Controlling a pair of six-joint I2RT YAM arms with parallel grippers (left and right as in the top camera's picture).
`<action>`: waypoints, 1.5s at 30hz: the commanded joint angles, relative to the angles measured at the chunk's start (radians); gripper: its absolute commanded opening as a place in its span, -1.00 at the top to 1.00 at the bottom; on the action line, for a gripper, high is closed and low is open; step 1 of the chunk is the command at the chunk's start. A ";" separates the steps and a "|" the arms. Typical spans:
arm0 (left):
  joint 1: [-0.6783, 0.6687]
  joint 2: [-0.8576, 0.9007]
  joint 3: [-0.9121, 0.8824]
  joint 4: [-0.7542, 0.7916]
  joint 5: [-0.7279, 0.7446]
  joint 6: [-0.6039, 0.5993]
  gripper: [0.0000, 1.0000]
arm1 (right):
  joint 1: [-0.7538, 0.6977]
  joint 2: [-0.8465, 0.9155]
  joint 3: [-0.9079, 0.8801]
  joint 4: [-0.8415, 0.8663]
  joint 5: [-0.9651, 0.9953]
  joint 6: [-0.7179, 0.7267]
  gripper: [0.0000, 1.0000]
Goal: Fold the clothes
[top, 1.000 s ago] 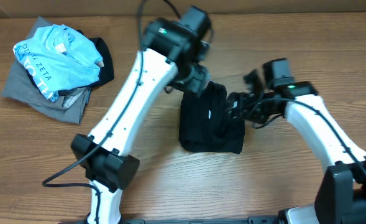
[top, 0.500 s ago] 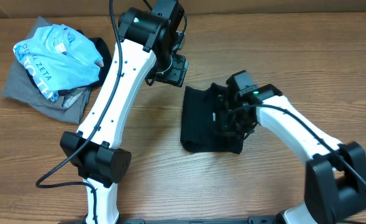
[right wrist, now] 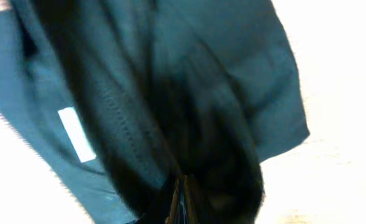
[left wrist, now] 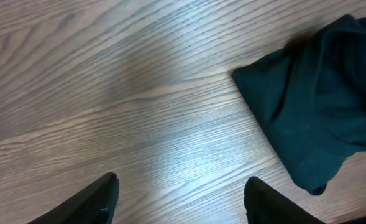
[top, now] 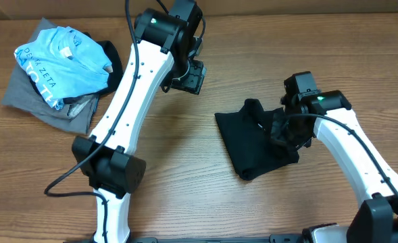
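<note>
- The table (top: pixel 185 169) is showing more bare wood to the left of the black T-shirt (top: pixel 253 148) than a second ago. The bundle is sliding off to the right and turning, so its long side is now lying slantwise rather than straight.
- The black T-shirt, a folded bundle, is no longer lying under the left arm. It is sitting a little rumpled, with one corner pointing toward the robot. By my judgement the fold is looking less neat than before and is needing squaring up or one more fold.
- The light blue tee (top: pixel 60 57) and the grey garment (top: pixel 26 98) are staying heaped together, well apart from the black T-shirt on its far left. Nothing there is changing, so those pieces are waiting unfolded.
- The right pincer (top: pixel 284 131) is sitting at the black T-shirt's right edge with its jaws drawn together on a pinch of the cloth, after being spread wide a second ago. This grip appears to be what is dragging the bundle.
- The left pincer (top: pixel 187 75) is hanging above bare wood beyond the black T-shirt's far-left corner, jaws apart and holding nothing, having pulled back from the bundle.
- The white neck label (right wrist: pixel 77 134) is showing in the right wrist view, near the pinched fold.
</note>
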 commanded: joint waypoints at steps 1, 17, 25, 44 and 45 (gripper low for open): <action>-0.037 0.035 0.009 0.003 0.009 0.002 -0.36 | -0.009 0.023 -0.087 0.035 0.172 0.159 0.81; -0.103 0.053 0.009 0.024 -0.028 0.042 -0.36 | -0.132 -0.121 -0.146 0.188 -0.142 -0.056 0.37; -0.093 0.053 -0.001 0.025 0.057 0.043 0.60 | -0.043 -0.266 -0.127 0.223 -0.230 -0.056 0.69; -0.097 0.053 -0.291 0.156 0.147 0.042 0.31 | -0.150 0.012 -0.175 0.280 0.206 0.350 0.92; -0.098 0.053 -0.296 0.161 0.155 0.042 0.21 | -0.162 0.011 -0.175 0.278 0.206 0.350 0.92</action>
